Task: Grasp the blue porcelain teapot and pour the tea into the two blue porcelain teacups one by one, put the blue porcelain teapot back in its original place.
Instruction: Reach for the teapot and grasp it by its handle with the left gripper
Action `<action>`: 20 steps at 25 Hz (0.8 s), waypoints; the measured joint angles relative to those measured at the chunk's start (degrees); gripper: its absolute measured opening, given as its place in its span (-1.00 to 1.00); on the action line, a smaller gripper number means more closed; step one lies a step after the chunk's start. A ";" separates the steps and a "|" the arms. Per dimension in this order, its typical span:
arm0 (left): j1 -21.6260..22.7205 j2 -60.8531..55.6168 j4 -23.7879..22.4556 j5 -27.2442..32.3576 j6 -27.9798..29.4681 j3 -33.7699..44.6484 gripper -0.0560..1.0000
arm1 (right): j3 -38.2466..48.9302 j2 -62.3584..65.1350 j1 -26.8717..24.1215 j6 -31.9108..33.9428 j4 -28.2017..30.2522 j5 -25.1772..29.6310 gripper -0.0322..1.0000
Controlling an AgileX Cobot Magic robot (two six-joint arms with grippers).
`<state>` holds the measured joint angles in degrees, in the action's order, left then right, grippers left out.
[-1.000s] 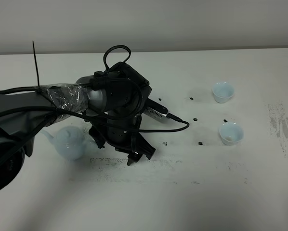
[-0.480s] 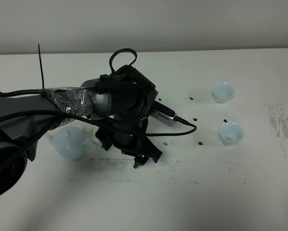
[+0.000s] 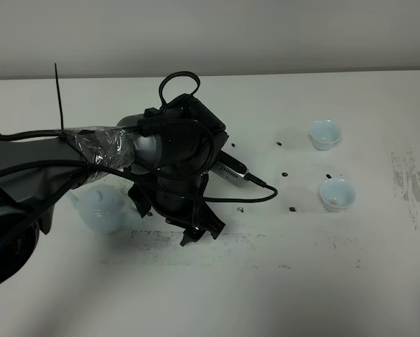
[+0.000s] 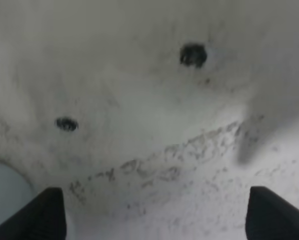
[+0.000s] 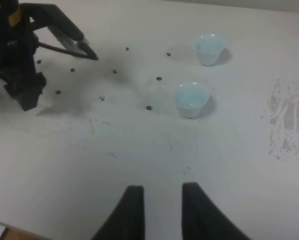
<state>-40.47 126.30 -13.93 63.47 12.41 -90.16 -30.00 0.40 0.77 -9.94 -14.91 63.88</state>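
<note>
The blue porcelain teapot point(image 3: 101, 209) stands upright on the white table at the left, its handle side showing beside my left gripper. My left gripper point(image 3: 170, 217) is open and empty, pointing down just right of the teapot, with nothing between its fingers. In the left wrist view the gripper point(image 4: 159, 220) frames bare table, and a sliver of the teapot point(image 4: 4, 195) shows beside one finger. The two blue porcelain teacups point(image 3: 325, 133) point(image 3: 336, 194) stand at the right; they also show in the right wrist view point(image 5: 210, 48) point(image 5: 191, 99). My right gripper point(image 5: 163, 212) hovers narrowly open and empty in front of the cups.
Small dark specks point(image 3: 286, 173) lie scattered on the table between the arm and the cups. Grey scuff marks point(image 3: 196, 239) run along the table under the left gripper, and more sit at the right edge point(image 3: 414, 186). A cable point(image 3: 245, 193) loops off the left wrist.
My left gripper swung a little right and forward, then back left towards the teapot. The teapot and both cups have not moved.
</note>
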 joint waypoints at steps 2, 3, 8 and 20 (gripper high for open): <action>0.00 -0.10 0.25 1.07 0.00 0.00 0.50 | 0.00 0.00 0.00 0.00 0.00 0.00 -0.52; 0.00 -0.16 0.39 1.59 0.00 0.00 0.49 | 0.00 0.00 0.00 0.00 0.00 0.00 -0.52; 0.00 -0.22 0.77 4.80 0.25 0.00 0.42 | 0.00 0.00 0.00 0.00 0.00 0.00 -0.52; -1.82 -1.85 2.42 4.80 0.30 0.19 0.25 | 0.00 0.00 0.00 0.00 -0.04 0.00 -0.52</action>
<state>-42.30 124.45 -11.51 68.27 12.71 -89.97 -30.00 0.40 0.77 -9.94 -14.94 63.88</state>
